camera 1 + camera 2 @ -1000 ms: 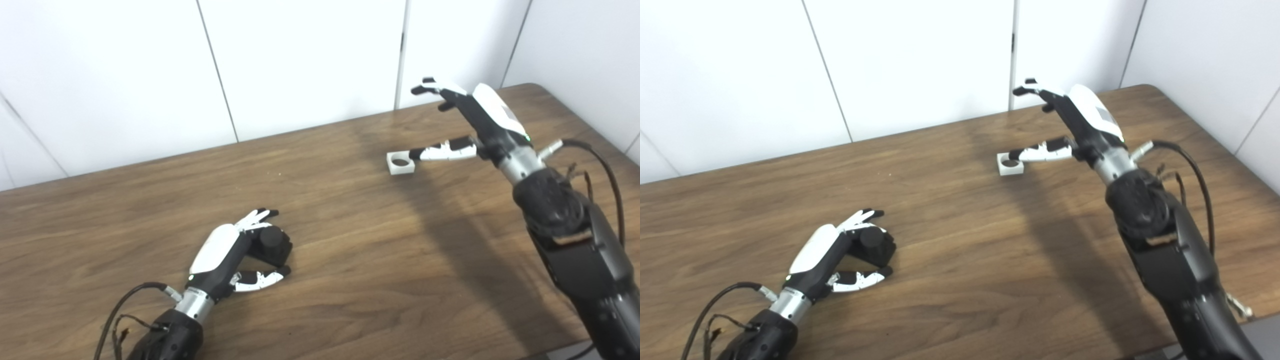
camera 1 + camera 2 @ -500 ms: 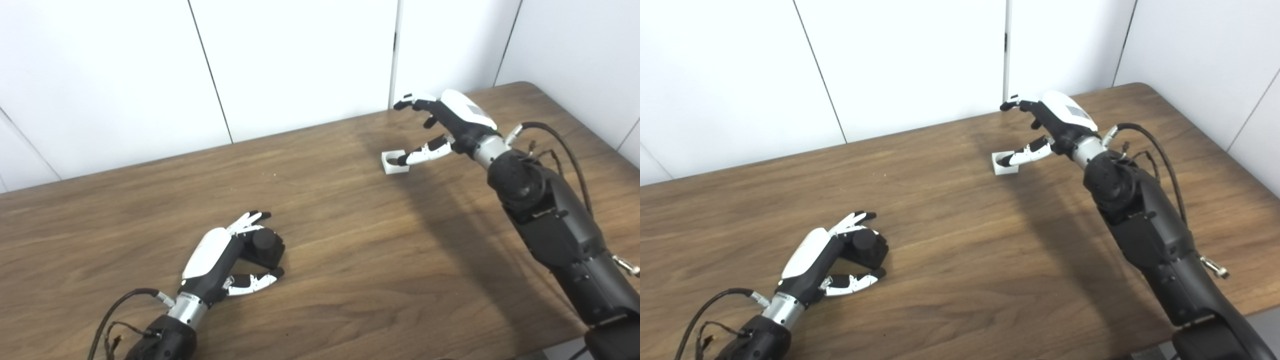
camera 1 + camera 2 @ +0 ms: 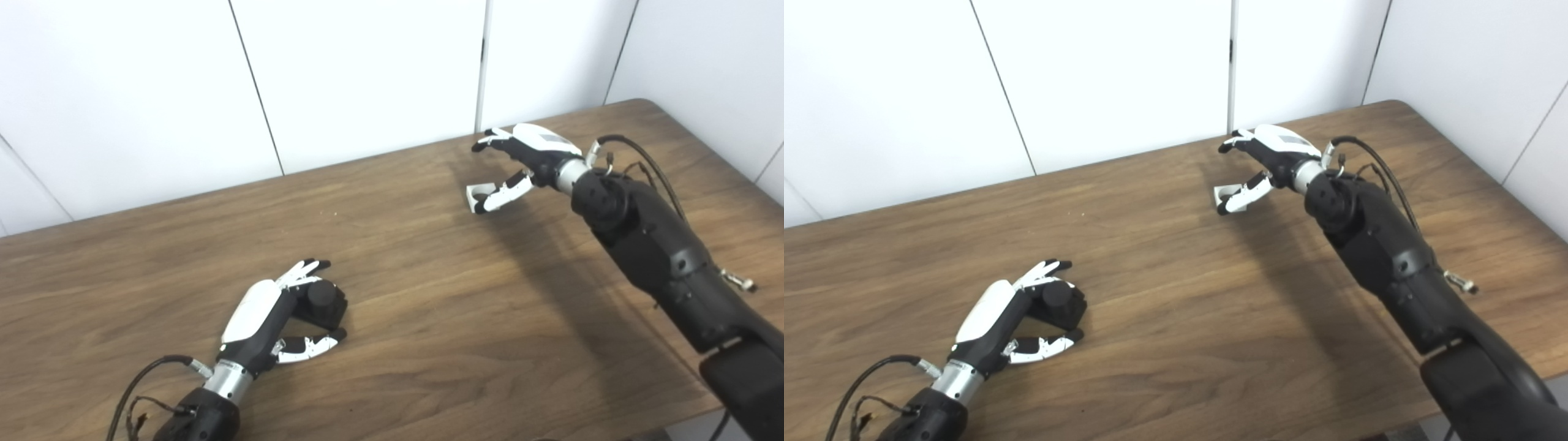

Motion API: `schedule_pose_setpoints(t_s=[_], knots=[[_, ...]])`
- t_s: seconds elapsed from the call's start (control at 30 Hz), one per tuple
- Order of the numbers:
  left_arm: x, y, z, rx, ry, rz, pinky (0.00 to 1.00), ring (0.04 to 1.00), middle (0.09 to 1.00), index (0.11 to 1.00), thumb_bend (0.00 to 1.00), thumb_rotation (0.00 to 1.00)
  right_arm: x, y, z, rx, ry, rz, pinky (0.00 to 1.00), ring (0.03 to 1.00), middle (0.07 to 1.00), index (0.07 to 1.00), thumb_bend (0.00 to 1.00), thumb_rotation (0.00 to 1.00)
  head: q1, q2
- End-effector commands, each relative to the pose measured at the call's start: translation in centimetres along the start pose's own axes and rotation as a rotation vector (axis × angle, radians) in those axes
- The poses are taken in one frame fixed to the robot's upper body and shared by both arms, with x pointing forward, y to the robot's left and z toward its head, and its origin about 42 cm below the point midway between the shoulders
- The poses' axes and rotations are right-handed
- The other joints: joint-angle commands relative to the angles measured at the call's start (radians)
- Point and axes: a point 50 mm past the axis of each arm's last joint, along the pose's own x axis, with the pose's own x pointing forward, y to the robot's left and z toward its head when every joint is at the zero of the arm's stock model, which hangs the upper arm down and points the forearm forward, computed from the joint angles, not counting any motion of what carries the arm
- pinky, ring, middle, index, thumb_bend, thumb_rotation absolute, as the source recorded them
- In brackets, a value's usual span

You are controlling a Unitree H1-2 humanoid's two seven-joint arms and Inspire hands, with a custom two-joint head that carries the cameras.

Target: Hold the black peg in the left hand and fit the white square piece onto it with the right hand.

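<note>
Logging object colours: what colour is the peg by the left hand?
Black peg, between the left hand's fingers and thumb; clearest in the left eye view.

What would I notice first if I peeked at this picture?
Probably the two robot hands on the brown table. The left robot hand near the front curls around a black peg, while the right robot hand reaches over a little white square piece by the back wall.

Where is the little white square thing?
The white square piece lies on the table just right of the middle, near the wall, partly hidden behind the right hand.
</note>
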Motion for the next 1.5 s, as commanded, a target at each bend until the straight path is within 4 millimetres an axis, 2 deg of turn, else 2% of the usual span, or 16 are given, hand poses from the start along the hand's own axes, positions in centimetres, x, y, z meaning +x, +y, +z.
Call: schedule_pose_setpoints(t_s=[0.0, 0.23, 0.43, 0.77, 1.0, 1.1, 1.33, 1.47], knots=[[-1.5, 0.3, -1.7, 0.051, 0.076, -0.050, 0.93, 0.965, 0.921, 0.619, 0.64, 0.06, 0.7, -3.2, 0.9, -0.040, -0.027, -0.060, 0.92, 0.999, 0.996, 0.863, 0.90, 0.35, 0.006, 0.002], [-1.7, 0.3, -1.9, 0.048, 0.078, -0.049, 0.93, 0.963, 0.920, 0.617, 0.65, 0.05, 1.7, -2.2, 0.3, -0.069, 0.000, -0.011, 0.95, 0.999, 0.993, 0.845, 0.92, 0.34, 0.007, 0.005], [-1.8, 0.3, -2.0, 0.054, 0.078, -0.052, 0.92, 0.963, 0.922, 0.620, 0.64, 0.07, 2.0, -1.8, 0.2, -0.126, 0.021, 0.040, 0.99, 1.000, 1.000, 0.842, 0.92, 0.36, 0.006, 0.007], [-1.6, 0.3, -1.9, 0.046, 0.079, -0.051, 0.93, 0.967, 0.924, 0.619, 0.65, 0.06, 2.1, -0.9, 0.1, -0.135, 0.032, 0.092, 1.00, 1.000, 0.999, 0.784, 0.92, 0.32, 0.019, 0.017], [-1.6, 0.4, -1.8, 0.043, 0.075, -0.047, 0.94, 0.969, 0.924, 0.617, 0.64, 0.07, 2.0, 0.2, -0.1, -0.157, 0.023, 0.091, 0.98, 1.000, 0.984, 0.751, 0.87, 0.34, 0.026, 0.021], [-1.5, 0.4, -1.7, 0.043, 0.077, -0.049, 0.95, 0.974, 0.926, 0.618, 0.63, 0.07, 2.0, 0.7, -0.2, -0.170, 0.021, 0.087, 0.96, 0.996, 0.973, 0.729, 0.81, 0.34, 0.029, 0.022], [-1.6, 0.3, -1.6, 0.043, 0.075, -0.046, 0.94, 0.970, 0.922, 0.617, 0.64, 0.08, 2.4, 1.5, -0.1, -0.178, 0.009, 0.080, 0.95, 0.982, 0.945, 0.684, 0.71, 0.30, 0.036, 0.025], [-1.6, 0.3, -1.6, 0.048, 0.078, -0.048, 0.94, 0.967, 0.922, 0.616, 0.64, 0.08, 2.6, 1.8, 0.2, -0.185, -0.001, 0.082, 0.95, 0.982, 0.935, 0.666, 0.68, 0.30, 0.031, 0.020]])
